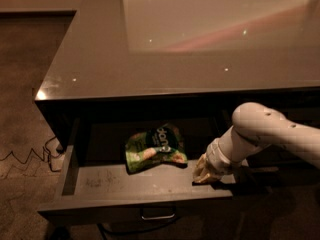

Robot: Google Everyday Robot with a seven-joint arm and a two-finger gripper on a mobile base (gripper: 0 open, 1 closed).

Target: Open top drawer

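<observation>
a wide grey desk with a glossy top is seen on a carpeted floor. the top drawer is found pulled well out beneath the desk's front edge, its scuffed grey inside exposed. a white arm is reached in from the right. a green snack bag is laid flat near the drawer's middle. the gripper is lowered inside the drawer's right end, just beside the bag; whether it is wide or narrow cannot be told. a small bar handle is seen at the centre of the drawer front.
</observation>
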